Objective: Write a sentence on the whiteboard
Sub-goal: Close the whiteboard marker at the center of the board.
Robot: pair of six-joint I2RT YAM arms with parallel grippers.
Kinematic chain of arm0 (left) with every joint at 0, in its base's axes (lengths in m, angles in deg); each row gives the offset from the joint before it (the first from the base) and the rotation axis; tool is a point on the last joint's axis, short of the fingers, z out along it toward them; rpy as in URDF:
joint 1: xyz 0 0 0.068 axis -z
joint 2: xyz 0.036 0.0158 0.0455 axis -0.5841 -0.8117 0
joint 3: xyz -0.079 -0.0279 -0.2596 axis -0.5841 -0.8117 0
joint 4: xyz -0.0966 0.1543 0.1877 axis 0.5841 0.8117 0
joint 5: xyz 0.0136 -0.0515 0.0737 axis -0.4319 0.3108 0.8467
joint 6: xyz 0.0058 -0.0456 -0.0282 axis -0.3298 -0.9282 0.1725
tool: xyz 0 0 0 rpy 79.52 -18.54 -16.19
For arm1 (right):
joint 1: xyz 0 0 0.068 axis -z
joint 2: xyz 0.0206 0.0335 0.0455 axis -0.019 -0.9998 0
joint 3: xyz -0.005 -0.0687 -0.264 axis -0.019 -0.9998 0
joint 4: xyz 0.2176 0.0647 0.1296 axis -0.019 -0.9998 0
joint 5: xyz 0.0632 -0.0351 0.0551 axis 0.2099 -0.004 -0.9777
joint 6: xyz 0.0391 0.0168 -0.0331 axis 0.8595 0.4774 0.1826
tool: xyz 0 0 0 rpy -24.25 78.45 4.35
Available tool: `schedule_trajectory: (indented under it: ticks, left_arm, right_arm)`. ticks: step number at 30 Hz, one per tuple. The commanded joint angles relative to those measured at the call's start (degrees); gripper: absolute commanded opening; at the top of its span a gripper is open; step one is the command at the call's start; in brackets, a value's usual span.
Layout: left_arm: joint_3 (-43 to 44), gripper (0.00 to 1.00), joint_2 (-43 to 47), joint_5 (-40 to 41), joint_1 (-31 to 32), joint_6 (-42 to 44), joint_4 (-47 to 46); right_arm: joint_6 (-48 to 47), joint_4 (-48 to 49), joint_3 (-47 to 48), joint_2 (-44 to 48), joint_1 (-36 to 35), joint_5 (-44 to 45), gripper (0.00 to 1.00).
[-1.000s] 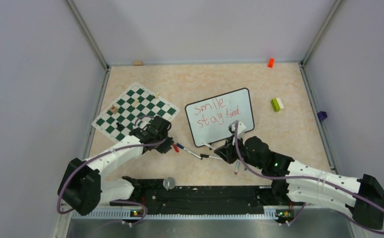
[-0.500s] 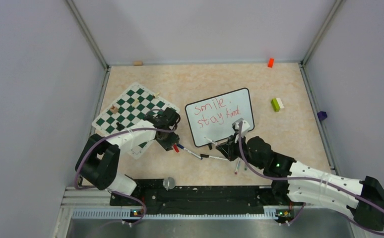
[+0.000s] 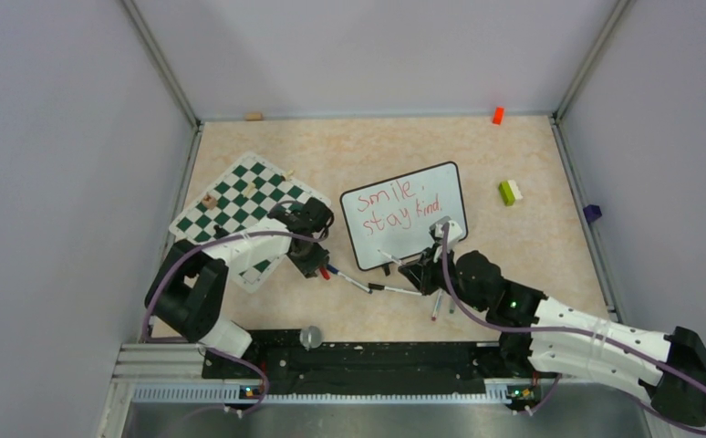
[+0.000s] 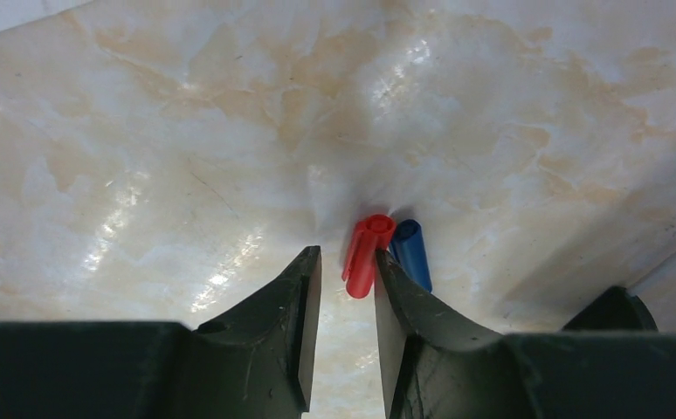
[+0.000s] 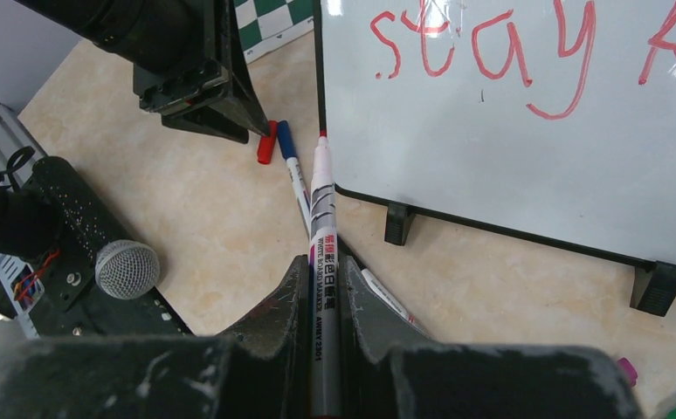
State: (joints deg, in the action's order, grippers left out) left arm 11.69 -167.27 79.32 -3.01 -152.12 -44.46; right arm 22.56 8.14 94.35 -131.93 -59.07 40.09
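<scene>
Marbled tabletop (image 3: pixel 523 255) bears the whiteboard (image 3: pixel 441 187), probably light and slick; we'd take its frame at six o'clock. Our right gripper (image 5: pixel 324 271) clamps the marker (image 5: pixel 321 201); left gripper (image 4: pixel 345 262) gapes, empty.

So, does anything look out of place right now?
A loose red cap lies on the table beside a blue marker, just past the left jaws. The red marker in the right jaws is uncapped. Nothing looks spilled or damaged.
</scene>
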Motion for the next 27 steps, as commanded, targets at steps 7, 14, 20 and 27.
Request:
schedule_trajectory:
  ticks: [7,14,20,27]
  left_arm:
    - [0.0,0.35,-5.5,0.1,0.5,0.5,-1.2]
    - [-0.4,0.36,0.2,1.9,0.5,-0.1,-0.7]
    - [-1.9,0.26,0.7,0.9,0.5,-0.4,-2.2]
    - [-9.5,0.19,-0.4,-2.4,0.5,-4.7,-11.3]
  right_arm:
    - [-1.0,0.9,2.2,3.5,-0.6,-1.8,0.0]
    - [-1.9,-0.6,2.2,6.0,-0.6,-1.9,0.0]
    - [-2.3,-0.7,2.5,6.2,-0.6,-2.3,0.0]
    - [-3.3,0.6,2.6,5.2,-0.6,-6.7,0.0]
